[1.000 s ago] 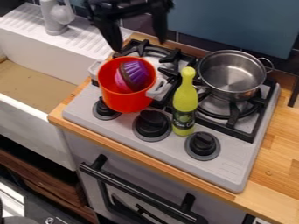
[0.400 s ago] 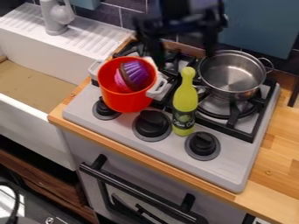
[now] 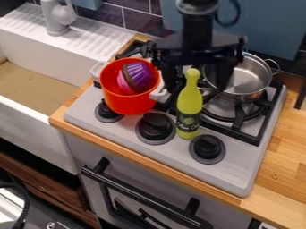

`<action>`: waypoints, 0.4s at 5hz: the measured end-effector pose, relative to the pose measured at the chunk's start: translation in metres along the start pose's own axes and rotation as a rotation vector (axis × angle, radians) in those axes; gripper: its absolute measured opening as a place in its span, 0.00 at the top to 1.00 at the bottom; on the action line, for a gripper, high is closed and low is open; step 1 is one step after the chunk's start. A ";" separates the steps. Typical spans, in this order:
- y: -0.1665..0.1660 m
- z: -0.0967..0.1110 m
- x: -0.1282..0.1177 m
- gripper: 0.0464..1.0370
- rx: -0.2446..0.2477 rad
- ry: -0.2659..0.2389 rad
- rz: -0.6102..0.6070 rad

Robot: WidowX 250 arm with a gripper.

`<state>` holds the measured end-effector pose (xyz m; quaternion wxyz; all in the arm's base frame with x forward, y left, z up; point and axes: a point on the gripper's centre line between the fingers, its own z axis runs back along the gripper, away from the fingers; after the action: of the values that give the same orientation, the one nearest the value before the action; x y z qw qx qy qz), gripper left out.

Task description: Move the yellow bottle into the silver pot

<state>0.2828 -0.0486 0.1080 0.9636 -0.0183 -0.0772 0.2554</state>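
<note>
The black gripper [image 3: 197,85] hangs over the stove's middle, open, with one finger to each side of the bottle's top in this view; I cannot tell whether it touches. Below it the yellow bottle [image 3: 189,105] stands upright on the stove between the red pot and the silver pot, its dark label facing the front. The silver pot [image 3: 246,83] sits on the right rear burner, its left part hidden behind the gripper's right finger.
A red pot [image 3: 130,103] holding a purple and brown cupcake toy [image 3: 138,75] stands left of the bottle. Black knobs [image 3: 207,147] line the stove's front. At the left lies a white sink [image 3: 36,98]; wooden counter [image 3: 290,165] extends at the right.
The gripper has moved right and down, from above the red pot to over the bottle. The bottle and both pots have stayed where they were.
</note>
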 end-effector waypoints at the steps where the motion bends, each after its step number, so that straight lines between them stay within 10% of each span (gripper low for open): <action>1: 0.002 -0.006 -0.002 0.04 0.044 -0.018 -0.006; 2: 0.005 -0.011 -0.001 0.09 0.060 -0.003 0.009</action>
<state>0.2815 -0.0449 0.0963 0.9624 0.0105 -0.0709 0.2622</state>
